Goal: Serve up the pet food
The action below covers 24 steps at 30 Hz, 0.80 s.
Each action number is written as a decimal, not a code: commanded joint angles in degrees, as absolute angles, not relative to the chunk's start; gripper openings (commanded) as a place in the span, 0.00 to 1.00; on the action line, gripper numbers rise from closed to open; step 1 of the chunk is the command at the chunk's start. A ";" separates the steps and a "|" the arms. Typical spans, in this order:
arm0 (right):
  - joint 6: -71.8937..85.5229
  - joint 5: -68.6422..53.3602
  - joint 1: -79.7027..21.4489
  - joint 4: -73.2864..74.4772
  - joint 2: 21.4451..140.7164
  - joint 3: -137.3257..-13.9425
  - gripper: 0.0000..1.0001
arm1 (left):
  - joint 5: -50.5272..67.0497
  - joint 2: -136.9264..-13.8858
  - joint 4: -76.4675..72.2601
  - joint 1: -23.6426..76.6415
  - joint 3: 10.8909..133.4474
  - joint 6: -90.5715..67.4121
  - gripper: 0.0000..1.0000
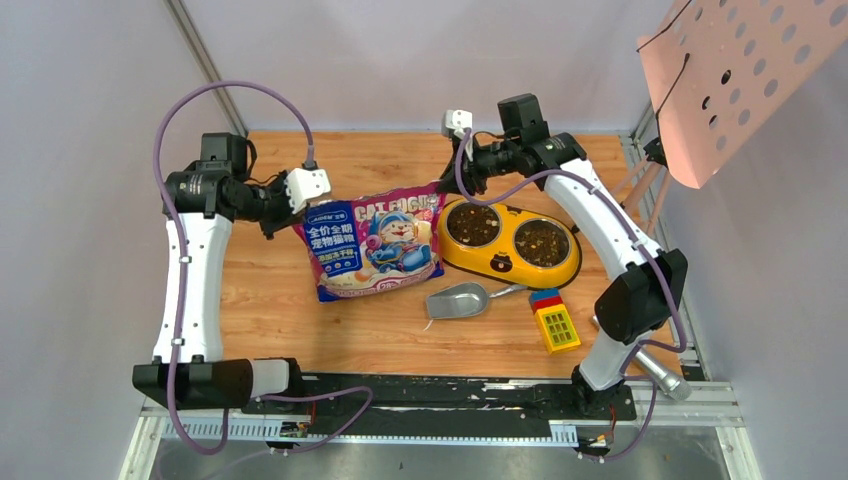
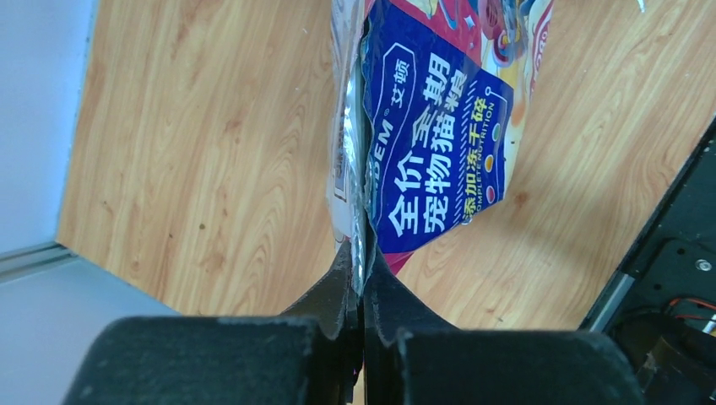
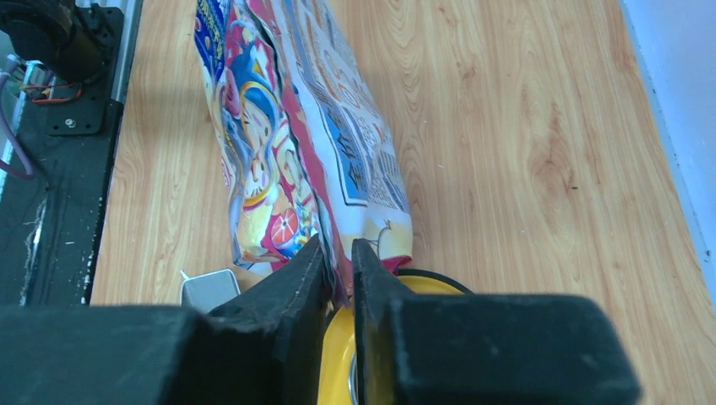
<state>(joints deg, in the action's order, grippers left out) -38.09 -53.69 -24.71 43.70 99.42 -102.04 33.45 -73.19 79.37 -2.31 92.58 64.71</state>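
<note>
Dark brown kibble [image 1: 473, 224] in both bowls of yellow feeder [image 1: 470, 259], beside CAT FOOD bag [image 1: 375, 245].

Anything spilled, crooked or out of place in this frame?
Kibble shows only inside the yellow double-bowl feeder, none on the table. The cat food bag is pinched at one top corner by the left end effector, with the right end effector slightly open around the other. Only oddity: toy building blocks beside the feeder.

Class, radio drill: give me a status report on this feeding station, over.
Left gripper: shut on cat food bag; right gripper: slightly open at opposite edge. Kibble shows in both bowls of yellow feeder. Scoop lies beside bag, nothing blocking.
</note>
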 commanded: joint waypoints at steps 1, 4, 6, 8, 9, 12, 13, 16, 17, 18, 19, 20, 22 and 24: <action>-38.24 -54.31 -21.92 42.03 96.49 -103.44 0.28 | 35.30 -73.11 82.27 -3.17 96.60 64.64 0.00; -40.17 -54.68 -25.07 42.18 97.49 -104.30 0.48 | 38.50 -73.07 79.95 -3.16 96.25 60.90 0.00; -42.61 -53.32 -27.93 42.19 98.62 -105.35 0.53 | 39.88 -72.40 77.71 -3.16 95.22 58.72 0.00; -45.28 -52.48 -30.91 42.33 99.84 -106.54 0.55 | 41.05 -71.66 75.79 -3.15 94.09 56.90 0.00; -46.66 -52.21 -32.33 42.17 100.25 -106.93 0.57 | 41.36 -71.22 75.25 -3.16 93.35 56.49 0.00; -49.24 -51.25 -36.42 40.87 101.80 -108.13 0.60 | 42.15 -70.56 73.15 -3.16 92.43 54.21 0.00; -49.21 -51.11 -37.48 40.10 102.35 -108.66 0.60 | 42.26 -70.26 72.49 -3.16 92.21 53.82 0.00; -46.92 -50.72 -40.13 36.32 103.99 -109.57 0.59 | 42.90 -69.56 71.03 -3.16 91.65 51.76 0.00; -45.69 -50.46 -40.89 34.11 104.54 -109.63 0.59 | 43.03 -69.25 70.29 -3.12 91.25 51.08 0.00; -44.12 -50.07 -41.44 32.26 105.01 -109.38 0.58 | 43.28 -69.03 69.91 -3.18 91.11 50.72 0.00; -42.36 -49.52 -41.87 29.72 105.33 -108.89 0.57 | 43.35 -68.72 69.22 -3.17 90.78 50.12 0.00; -40.67 -48.95 -42.32 27.54 105.70 -108.39 0.57 | 43.40 -68.49 69.02 -3.17 90.65 49.93 0.00; -38.32 -48.60 -42.89 24.81 106.61 -108.15 0.51 | 43.47 -68.21 68.59 -3.18 90.40 49.64 0.00; -35.83 -48.69 -43.34 23.24 107.78 -108.63 0.46 | 43.42 -68.05 68.48 -3.17 90.39 49.69 0.00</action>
